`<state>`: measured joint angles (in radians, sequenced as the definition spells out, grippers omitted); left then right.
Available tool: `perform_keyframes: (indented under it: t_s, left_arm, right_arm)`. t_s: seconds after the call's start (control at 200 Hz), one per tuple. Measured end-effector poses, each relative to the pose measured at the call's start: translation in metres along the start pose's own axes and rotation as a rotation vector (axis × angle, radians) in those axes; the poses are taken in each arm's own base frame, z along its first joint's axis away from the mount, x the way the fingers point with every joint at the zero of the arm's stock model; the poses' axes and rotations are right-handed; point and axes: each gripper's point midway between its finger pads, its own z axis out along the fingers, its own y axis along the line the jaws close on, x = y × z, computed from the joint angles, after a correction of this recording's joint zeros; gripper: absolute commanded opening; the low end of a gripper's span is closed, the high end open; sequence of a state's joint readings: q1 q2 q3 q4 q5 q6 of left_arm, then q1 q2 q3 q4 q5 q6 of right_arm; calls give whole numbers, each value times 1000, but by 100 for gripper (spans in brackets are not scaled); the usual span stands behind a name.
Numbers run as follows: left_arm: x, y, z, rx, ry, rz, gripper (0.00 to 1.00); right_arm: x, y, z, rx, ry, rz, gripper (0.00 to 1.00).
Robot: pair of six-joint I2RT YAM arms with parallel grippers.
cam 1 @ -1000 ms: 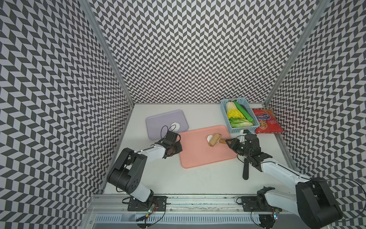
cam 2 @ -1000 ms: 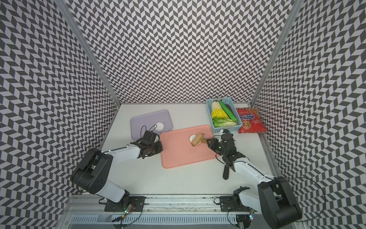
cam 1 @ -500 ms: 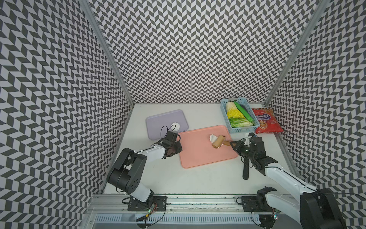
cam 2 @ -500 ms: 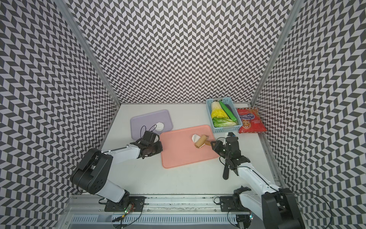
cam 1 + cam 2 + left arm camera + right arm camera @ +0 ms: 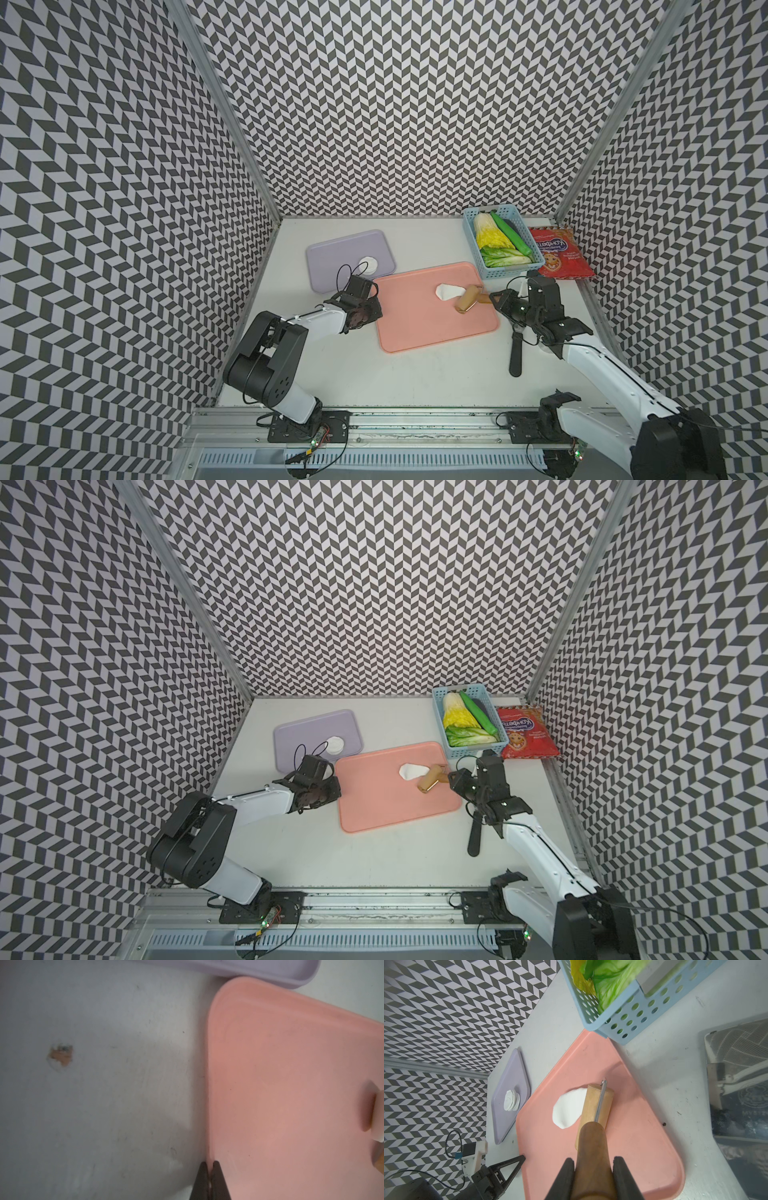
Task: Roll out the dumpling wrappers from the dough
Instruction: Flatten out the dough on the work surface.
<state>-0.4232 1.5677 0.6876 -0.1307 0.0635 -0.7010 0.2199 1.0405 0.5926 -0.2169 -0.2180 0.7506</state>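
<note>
Dough (image 5: 445, 291) under roller (image 5: 467, 298) on pink tray (image 5: 415, 328).
R gripper (image 5: 593, 1159) is clamped on roller's dark handle; barrel is laid over one edge of the irregular white patch, toward tray's far side. L gripper (image 5: 209, 1165) is seen w/ fingers pressed together at tray's opp. edge. Dumpling wrappers (image 5: 369, 265) are stacked on purple tray (image 5: 332, 253), whose corner is just beside pink tray's. Blue basket (image 5: 509, 271) w/ greens is set by pink tray's far R corner.
</note>
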Motion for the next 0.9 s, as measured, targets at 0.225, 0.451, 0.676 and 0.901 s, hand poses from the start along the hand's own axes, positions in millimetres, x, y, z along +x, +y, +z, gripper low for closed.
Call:
perform_keyframes:
  t_s: [0.225, 0.451, 0.676, 0.901]
  left_arm:
    - [0, 0, 0, -2, -1, 3, 0]
    - [2, -2, 0, -2, 0, 8, 0]
    - [2, -2, 0, -6, -3, 6, 0]
    - [2, -2, 1, -8, -5, 5, 0]
  right_arm:
    - [-2, 70, -2, -176, 29, -88, 0]
    - [5, 77, 29, -179, 75, -92, 0]
    - [24, 38, 48, -83, 100, -60, 0]
    - [24, 29, 51, -94, 75, -52, 0]
